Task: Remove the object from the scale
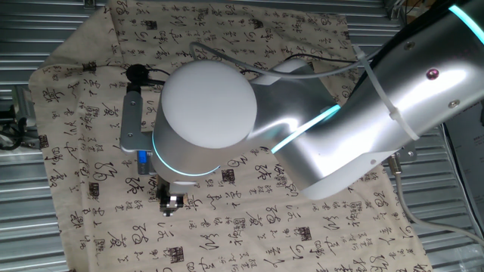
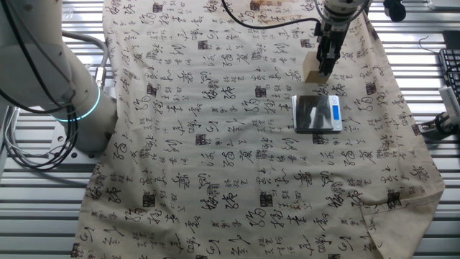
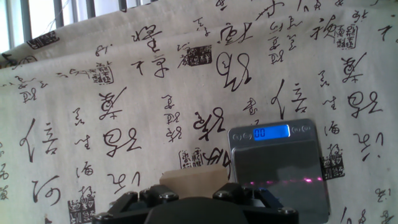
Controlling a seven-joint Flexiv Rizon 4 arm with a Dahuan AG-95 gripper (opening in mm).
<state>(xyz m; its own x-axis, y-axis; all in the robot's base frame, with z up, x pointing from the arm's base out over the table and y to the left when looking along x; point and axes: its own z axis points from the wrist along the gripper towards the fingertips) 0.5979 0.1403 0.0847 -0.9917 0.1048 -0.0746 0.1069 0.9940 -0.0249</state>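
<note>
In the other fixed view, the scale [image 2: 317,113] lay right of centre on the cloth-covered counter [image 2: 215,144], its platform bare and reflective. The block [image 2: 312,73] sat just above it in the frame, off the platform, with the hand [image 2: 327,65] pinching it from above. The hand view agreed: the block [image 3: 193,178] showed at the bottom edge between the fingers, left of the scale [image 3: 277,162], whose blue display was lit. In the one fixed view the arm hid the block and most of the scale. The removal looked nearly done, in the carry or set-down step. I could not tell whether the block touched the cloth. The next move would call for lowering it to the cloth beside the scale, if it was still clear of it, then spreading the fingers.
</note>
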